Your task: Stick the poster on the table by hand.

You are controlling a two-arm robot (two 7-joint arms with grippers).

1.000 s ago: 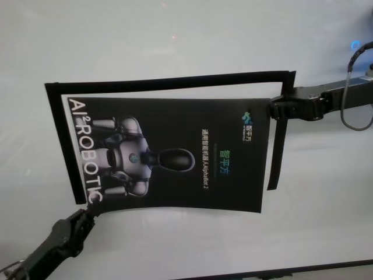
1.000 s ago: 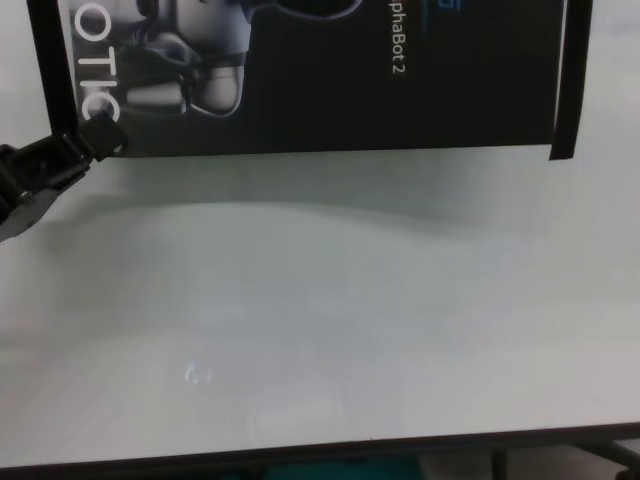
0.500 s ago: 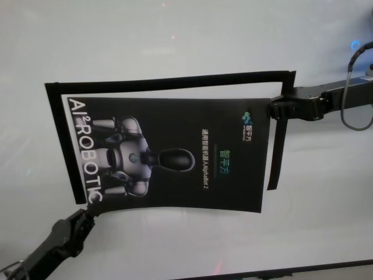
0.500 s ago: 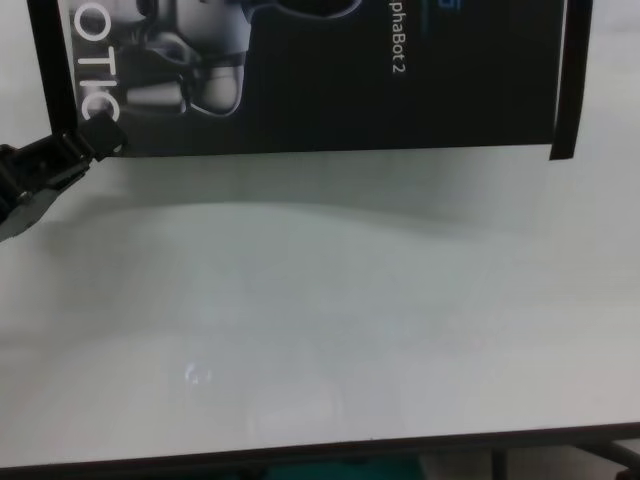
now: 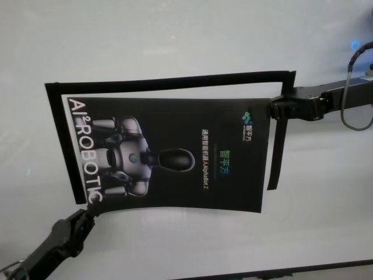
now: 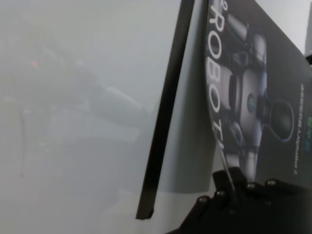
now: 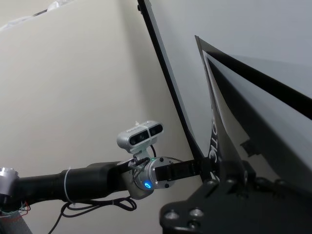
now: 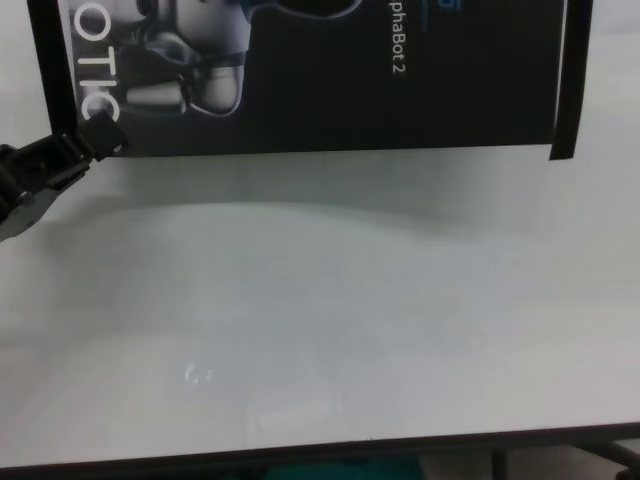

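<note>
Poster [image 5: 175, 154]: large glossy black rectangular sheet, white lettering along its left end, grey-white robot graphic, small logo near its right end. It sits over the middle of the table [image 5: 175, 35], not flat — the near long edge bows upward and throws a soft shadow on the tabletop in chest view. Thin matte black strips [image 5: 175, 81] frame the far side and both short ends; the right one hangs as a loose narrow band.

Left gripper [image 5: 88, 211]: blocky black, clamped on the poster's near-left corner, pinching the sheet edge just under the lettering. Right gripper [image 5: 273, 109]: clamped on the far-right corner beside the logo, arm reaching in from the right.

Table: smooth pale grey-white top, slightly reflective, thin dark near edge.
</note>
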